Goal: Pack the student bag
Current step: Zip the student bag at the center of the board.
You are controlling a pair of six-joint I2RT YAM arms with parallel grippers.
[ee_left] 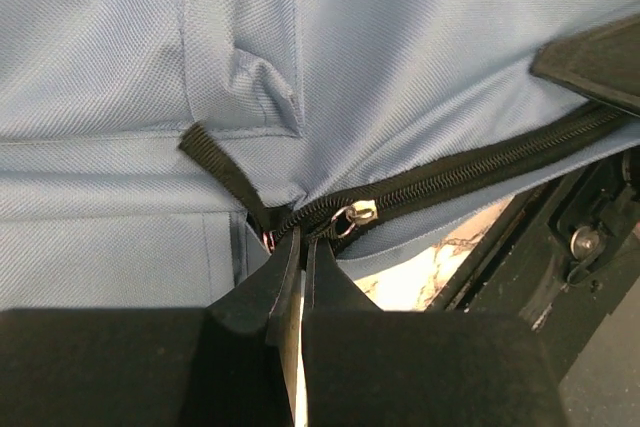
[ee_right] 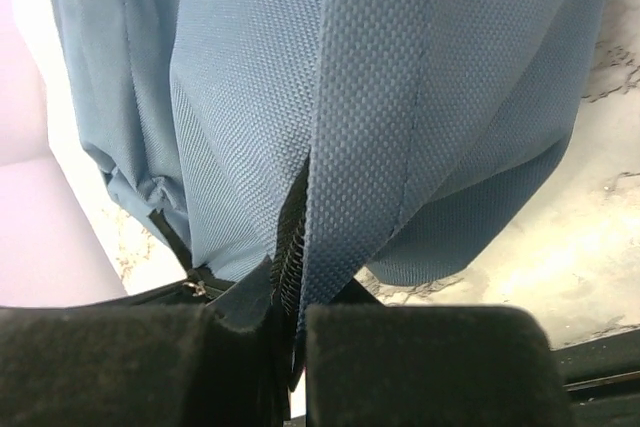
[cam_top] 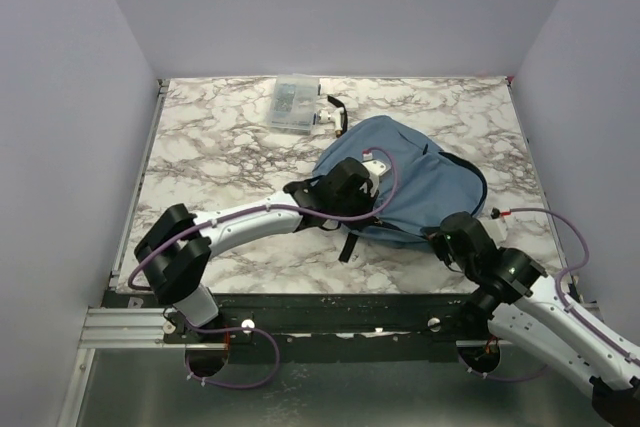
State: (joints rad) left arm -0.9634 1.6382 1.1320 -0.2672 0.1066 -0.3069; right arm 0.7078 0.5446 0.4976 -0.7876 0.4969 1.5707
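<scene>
The student bag, a soft dusty-blue backpack, lies on the marble table right of centre. My left gripper rests on its near left side. In the left wrist view that gripper is shut, its tips pinched at the end of the black zip, just left of the metal slider and ring. My right gripper is at the bag's near right edge. Seen from the right wrist, it is shut on a fold of blue fabric with the zip teeth between the fingers.
A small clear plastic box stands at the back of the table, with a black strap end beside it. Grey walls close in the left, back and right sides. The black frame rail runs along the near edge.
</scene>
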